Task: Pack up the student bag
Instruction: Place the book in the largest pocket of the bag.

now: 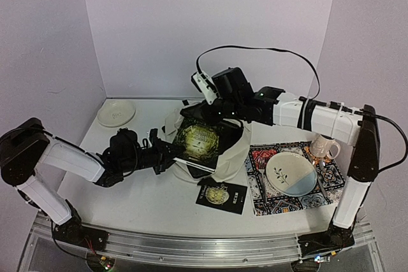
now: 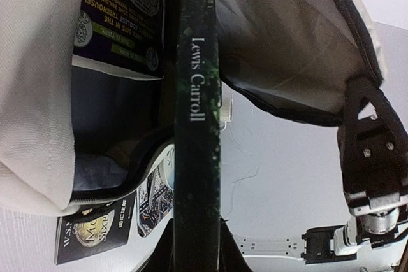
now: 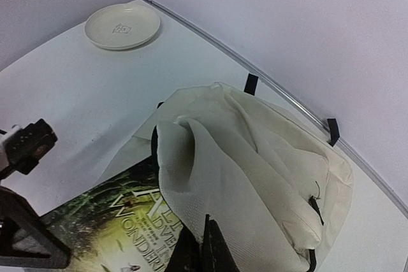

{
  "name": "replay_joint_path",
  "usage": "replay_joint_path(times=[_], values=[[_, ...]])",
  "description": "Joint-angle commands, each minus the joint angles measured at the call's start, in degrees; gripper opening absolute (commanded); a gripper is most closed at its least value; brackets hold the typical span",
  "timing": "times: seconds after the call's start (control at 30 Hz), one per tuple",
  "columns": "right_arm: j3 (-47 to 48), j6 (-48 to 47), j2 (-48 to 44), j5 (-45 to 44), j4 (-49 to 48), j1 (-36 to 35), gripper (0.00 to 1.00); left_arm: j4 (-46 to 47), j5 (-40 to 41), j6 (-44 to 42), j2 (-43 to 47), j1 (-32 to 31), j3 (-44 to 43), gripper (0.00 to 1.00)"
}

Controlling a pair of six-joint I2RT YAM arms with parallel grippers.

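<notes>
The student bag is a cream fabric backpack lying mid-table with its mouth held open. My right gripper is shut on the bag's upper flap and lifts it; in the right wrist view its jaws pinch the cloth. My left gripper is shut on a green book. The book's spine stands between the jaws, partly inside the bag's opening. Another book with a purple cover lies inside. A small black book lies flat in front of the bag.
A patterned cloth mat at the right carries a plate, cutlery and a mug. A white plate sits at the back left corner. Purple walls close in the back and sides.
</notes>
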State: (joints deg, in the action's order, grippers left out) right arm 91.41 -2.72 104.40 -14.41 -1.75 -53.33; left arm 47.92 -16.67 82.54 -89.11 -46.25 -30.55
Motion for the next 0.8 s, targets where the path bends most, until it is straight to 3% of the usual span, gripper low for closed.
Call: replay_joint_path(times=[0.0,0.3,0.77], values=[[-0.6,0.4,-7.1,2.5,-5.7,-1.6,0.0,8.9,-1.0,1.4,-3.8,-1.2,-6.7,0.0],[-6.4,-0.5,-12.8,6.3,-10.8,-1.7,0.0,10.3,1.7,3.1,-6.1,-2.1,-5.7,0.0],[-12.4,-1.0,-14.0,12.2,-12.6,-1.7,0.0,10.9,8.4,-4.8,-6.8,3.4,-7.8,0.0]])
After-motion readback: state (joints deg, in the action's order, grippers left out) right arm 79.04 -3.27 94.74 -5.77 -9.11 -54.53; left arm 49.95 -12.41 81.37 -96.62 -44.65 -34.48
